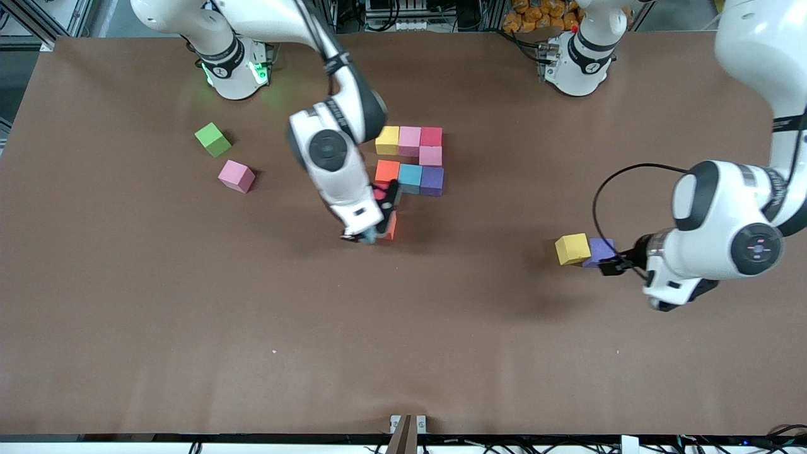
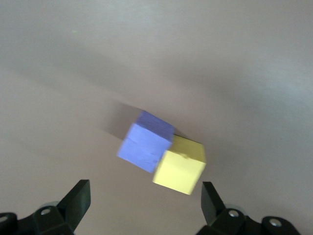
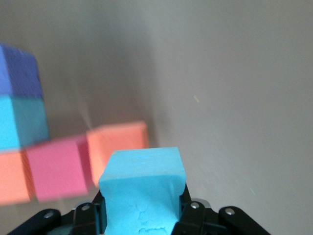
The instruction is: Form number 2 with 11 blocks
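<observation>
Right fingers (image 3: pixel 142 215) clamp light blue block (image 3: pixel 142 188) beside orange block (image 3: pixel 117 144) — left fingers (image 2: pixel 142 203) spread, near yellow block (image 2: pixel 179 165).

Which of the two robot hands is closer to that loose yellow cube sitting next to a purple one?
The left. The left gripper hangs open right beside the yellow cube and its purple neighbour. The right gripper is off at the half-built digit, shut on a light blue cube.

Brown matte table (image 1: pixel 189 328), cables and metal framing along its edges, even light
</observation>
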`<state>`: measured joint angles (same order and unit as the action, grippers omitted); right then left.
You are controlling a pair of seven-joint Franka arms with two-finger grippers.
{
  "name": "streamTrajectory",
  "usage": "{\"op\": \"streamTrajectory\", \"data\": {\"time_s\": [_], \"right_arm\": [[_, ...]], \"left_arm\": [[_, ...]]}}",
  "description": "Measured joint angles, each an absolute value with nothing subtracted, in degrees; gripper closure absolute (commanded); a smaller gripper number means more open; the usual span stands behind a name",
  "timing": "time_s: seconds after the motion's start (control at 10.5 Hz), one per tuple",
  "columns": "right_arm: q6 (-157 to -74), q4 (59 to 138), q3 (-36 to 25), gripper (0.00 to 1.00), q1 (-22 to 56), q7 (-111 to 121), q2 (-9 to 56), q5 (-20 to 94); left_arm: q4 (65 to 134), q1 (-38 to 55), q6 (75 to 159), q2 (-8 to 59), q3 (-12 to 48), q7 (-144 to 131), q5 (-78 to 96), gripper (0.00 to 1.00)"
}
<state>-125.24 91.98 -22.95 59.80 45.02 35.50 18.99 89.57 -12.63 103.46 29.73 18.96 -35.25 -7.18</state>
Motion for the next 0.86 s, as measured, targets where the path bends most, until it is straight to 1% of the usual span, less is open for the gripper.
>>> {"op": "streamTrajectory", "data": {"time_s": [0.19, 0.38, 0.57, 0.67, 0.86], "right_arm": [[-121.99, 85.79, -21.09, 0.74, 59.64, 42.99, 39.46, 19.02], [-120.87, 81.77, -19.66, 0.74, 59.53, 41.14, 42.09, 19.05], [-120.74, 79.49, -18.48, 0.74, 59.36, 39.94, 43.6, 19.06], [-120.69, 78.94, -18.23, 0.74, 59.26, 39.83, 43.96, 19.06], [-120.7, 78.74, -17.86, 0.74, 59.09, 39.82, 44.74, 19.06]], "left_arm": [[93.2, -14.23, 105.41, 29.54, 18.95, -37.95, -7.18, 0.0], [98.46, -14.41, 110.9, 29.08, 19.0, -47.58, -7.18, 0.0], [103.6, -14.12, 117.49, 28.52, 19.14, -60.46, -7.18, 0.0], [104.95, -13.39, 119.0, 28.19, 19.22, -67.31, -7.18, 0.0], [105.71, -9.78, 119.44, 27.52, 19.35, -82.51, -7.18, 0.0]]}}
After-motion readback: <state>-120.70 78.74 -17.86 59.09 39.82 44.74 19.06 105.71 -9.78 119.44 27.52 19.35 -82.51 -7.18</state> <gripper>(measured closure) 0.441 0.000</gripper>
